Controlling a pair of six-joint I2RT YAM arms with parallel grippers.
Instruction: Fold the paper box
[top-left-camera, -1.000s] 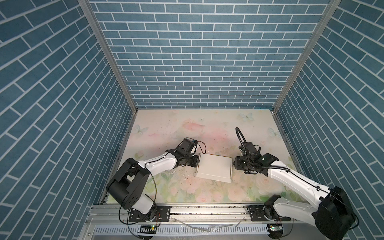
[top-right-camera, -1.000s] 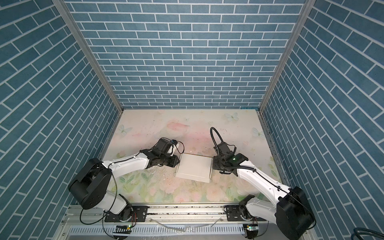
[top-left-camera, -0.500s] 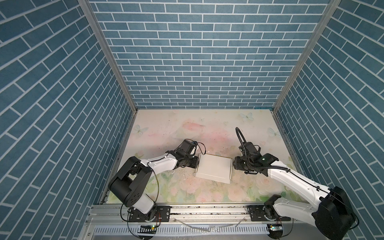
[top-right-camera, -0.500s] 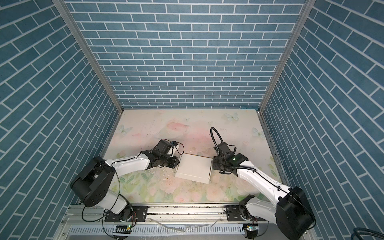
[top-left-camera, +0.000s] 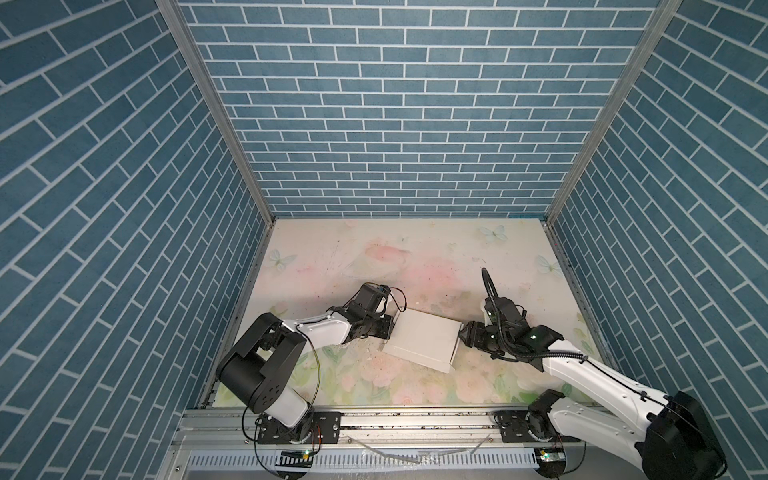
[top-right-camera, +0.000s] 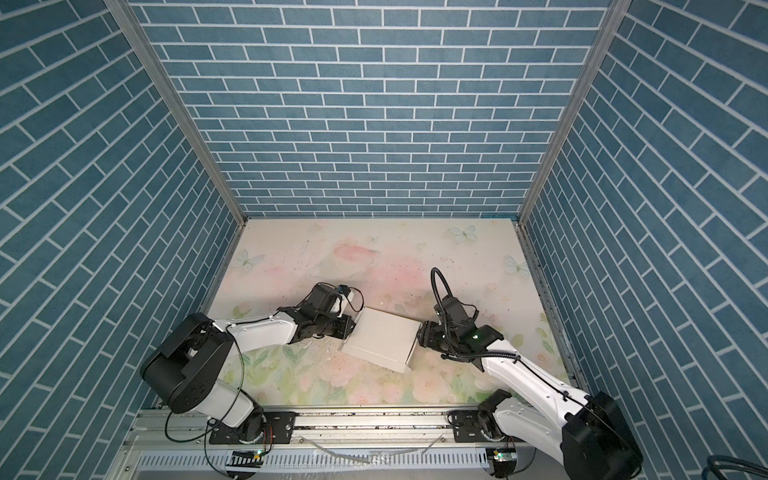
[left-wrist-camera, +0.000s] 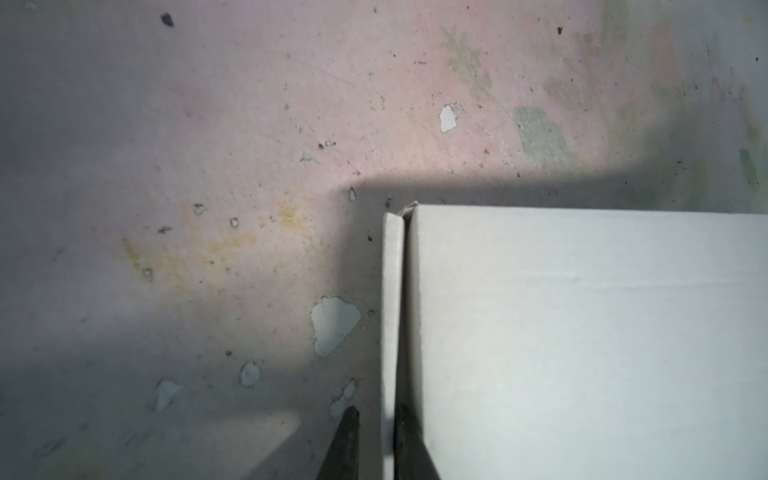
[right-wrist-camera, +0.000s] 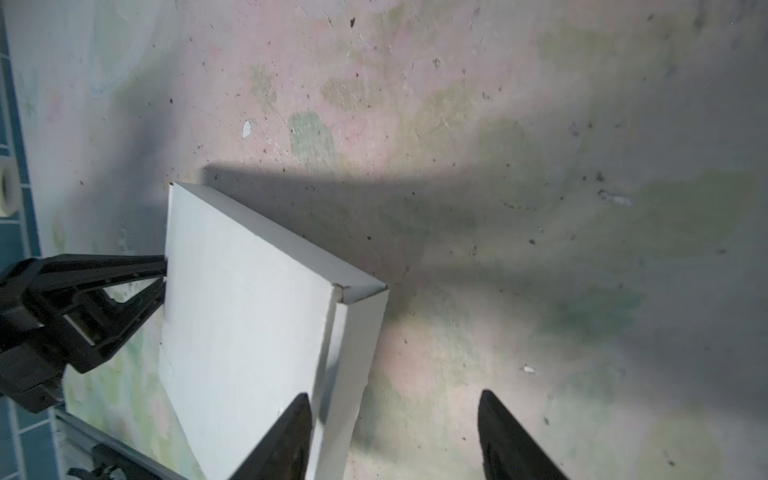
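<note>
The floral tabletop (top-left-camera: 415, 257) is worn and flecked. The paper box (top-left-camera: 420, 340) lies on its front middle, lid down, sitting slightly askew between my two arms.

The left gripper (top-left-camera: 390, 328) is at the box's left edge. In the left wrist view its jaws are nearly together, astride the thin side wall (left-wrist-camera: 392, 316). A sliver of tabletop shows beside the outer finger (left-wrist-camera: 345, 440), so I cannot tell whether it really pinches the wall.

The right gripper (right-wrist-camera: 395, 440) is spread wide and holds nothing. One finger (right-wrist-camera: 291, 436) overlaps the lid's right edge and the other is over bare tabletop.

I judge the fold nearly done, with the side walls left to seat. I would keep the left side as a quiet brace. Then I would bring the right jaws in square to the right wall (right-wrist-camera: 353, 353) and press gently, because this thin card will crease or skate away if I shove it.

The tabs and slots are all hidden under the lid. So is the inside, and so is how well the near corner (top-left-camera: 446, 365) has tucked. The left wrist view cuts off everything but the fingertips.
</note>
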